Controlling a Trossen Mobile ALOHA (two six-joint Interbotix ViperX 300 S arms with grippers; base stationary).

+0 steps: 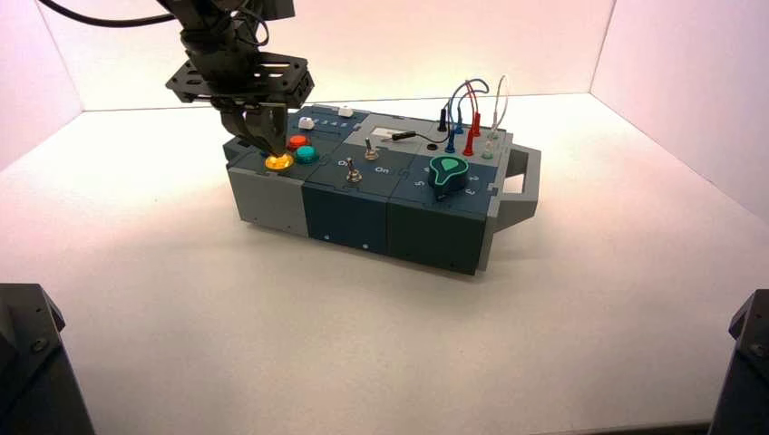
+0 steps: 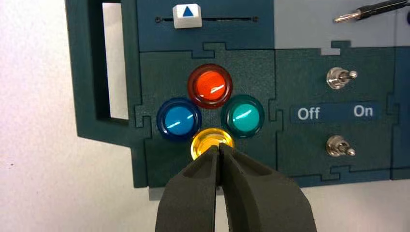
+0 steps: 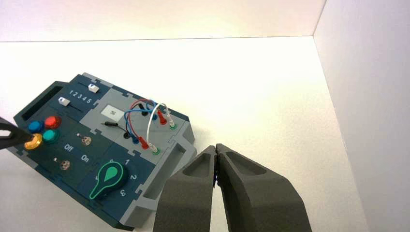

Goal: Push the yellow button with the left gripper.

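Poising the closed, empty left gripper (image 2: 218, 147) right at the yellow button (image 2: 211, 141), upper left of the high view; contact impossible to tell. Hovering closed and empty, right gripper (image 3: 216, 148), lower centre of the right wrist view.

- The yellow button (image 2: 205, 140) is partly covered by the left gripper (image 2: 218, 150) in its wrist view; whether it is pressed down cannot be told.
- The black lead (image 2: 382, 8) is cut off by that view's edge.
- The blue button (image 1: 266, 154) is mostly hidden in the high view.
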